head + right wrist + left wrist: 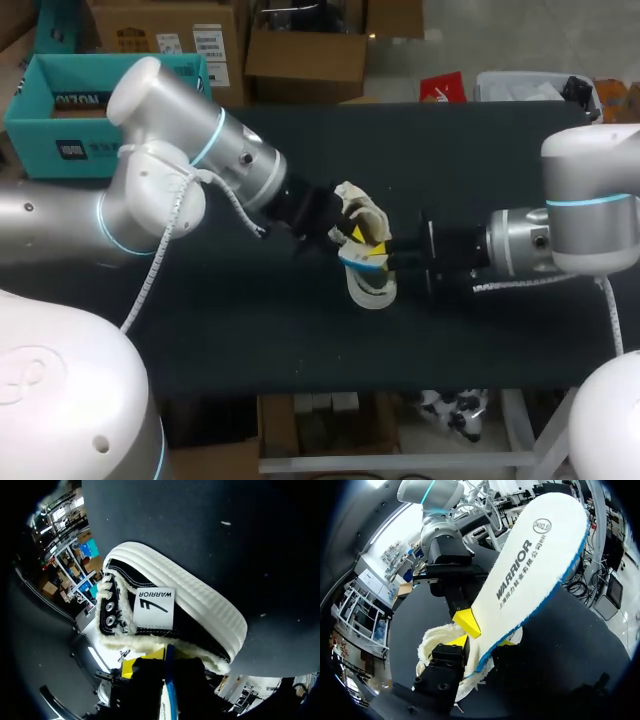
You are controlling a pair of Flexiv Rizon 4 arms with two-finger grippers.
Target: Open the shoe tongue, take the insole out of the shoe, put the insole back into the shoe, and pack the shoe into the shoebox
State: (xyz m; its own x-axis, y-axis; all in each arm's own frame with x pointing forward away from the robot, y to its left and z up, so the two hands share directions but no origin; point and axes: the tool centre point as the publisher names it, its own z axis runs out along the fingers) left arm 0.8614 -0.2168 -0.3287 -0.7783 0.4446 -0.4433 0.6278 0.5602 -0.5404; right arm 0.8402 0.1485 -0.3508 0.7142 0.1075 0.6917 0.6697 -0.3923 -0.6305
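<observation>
**Head view:** Two arms meet mid-desk point(250, 330) over a fleece-lined shoe point(368, 290). The left arm point(180, 170) comes in from the left and the right arm point(580, 225) from the right, their jaws close together at the shoe's opening. The insole point(362, 258), white w/ a blue edge, sticks out btwn them. A teal box point(40, 125), prob. the shoebox, sits past the desk's far-left corner, well apart, so packing is not yet begun.

**Left wrist view:** The insole point(530, 565) rears up out of the shoe's woolly collar point(431, 642), one end down in the opening and most of it out. The right jaws pinch it low, near that end. That grip close to the shoe likely lets the limp sole be steered w/o buckling. The left jaws are at the collar, prob. to steady the shoe against the pull or push. They're not clenched.

**Right wrist view:** The shoe point(200, 610) is upright over the desk point(225, 530), w/ black upper, ribbed white sole, and tongue label point(155, 607) facing the camera. The right jaws are clenched on the insole's blue edge point(169, 690), just beside the fleece rim. Judged stage is the insole step, but out or back in can't be said.
</observation>
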